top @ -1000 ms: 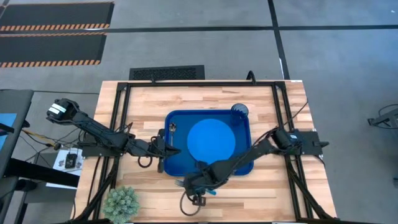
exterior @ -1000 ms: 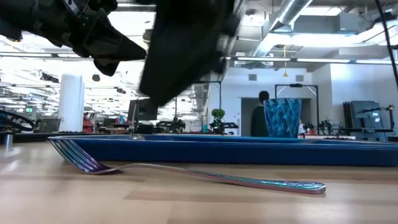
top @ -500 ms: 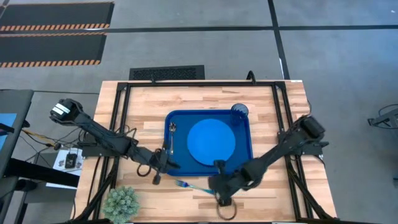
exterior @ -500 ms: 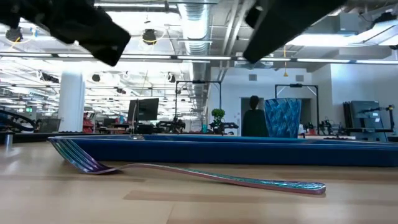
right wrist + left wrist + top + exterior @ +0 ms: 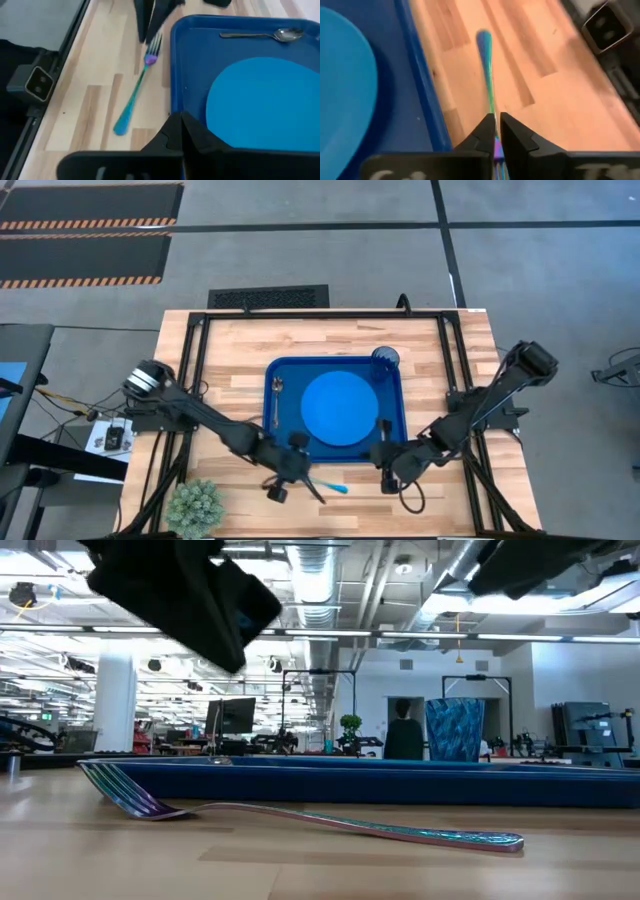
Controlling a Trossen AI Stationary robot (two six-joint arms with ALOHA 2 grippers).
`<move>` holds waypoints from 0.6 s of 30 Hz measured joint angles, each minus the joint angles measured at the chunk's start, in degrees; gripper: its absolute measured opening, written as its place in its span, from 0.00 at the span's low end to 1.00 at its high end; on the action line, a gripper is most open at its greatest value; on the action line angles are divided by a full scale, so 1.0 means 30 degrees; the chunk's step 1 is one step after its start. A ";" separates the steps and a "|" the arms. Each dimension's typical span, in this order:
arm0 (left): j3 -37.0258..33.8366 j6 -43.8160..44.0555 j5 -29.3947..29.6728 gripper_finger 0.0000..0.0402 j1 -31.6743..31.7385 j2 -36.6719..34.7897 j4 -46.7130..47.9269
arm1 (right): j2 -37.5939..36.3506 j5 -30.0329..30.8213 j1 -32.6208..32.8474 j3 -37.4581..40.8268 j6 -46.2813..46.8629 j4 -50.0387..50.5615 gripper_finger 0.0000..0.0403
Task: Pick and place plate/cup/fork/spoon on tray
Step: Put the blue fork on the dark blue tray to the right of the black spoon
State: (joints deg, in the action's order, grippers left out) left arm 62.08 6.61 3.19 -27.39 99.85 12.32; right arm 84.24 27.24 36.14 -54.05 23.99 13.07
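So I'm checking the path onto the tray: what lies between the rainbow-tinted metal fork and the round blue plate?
Bare wood, then the big dark blue tray's raised rim separate the rainbow-tinted metal fork from the round bright blue plate; the right wrist view shows it.

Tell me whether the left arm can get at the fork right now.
Probably yes: the left gripper hangs over the fork, which lies on bare table beside the tray, nothing covering it.

Even, bright overhead light; blurred dark arm close in low view.
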 joint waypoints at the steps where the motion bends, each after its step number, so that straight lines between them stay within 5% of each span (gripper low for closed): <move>1: 0.0865 -0.0007 -0.0103 0.06 -0.0004 0.0668 0.0853 | -0.0133 0.0000 0.0099 0.0072 -0.0001 0.0005 0.01; 9: 0.5162 -0.1255 -0.0657 0.23 -0.0004 0.4156 0.4382 | -0.0273 0.0036 0.0349 0.0105 0.0385 0.0213 0.03; 18: 0.5571 -0.1291 -0.0819 0.26 0.0029 0.5598 0.4592 | -0.0181 0.0036 0.0327 0.0112 0.0488 0.0469 0.03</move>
State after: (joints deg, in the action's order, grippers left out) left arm 78.79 2.74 0.74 -27.30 116.64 26.10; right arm 83.70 27.35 37.12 -53.71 25.46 14.48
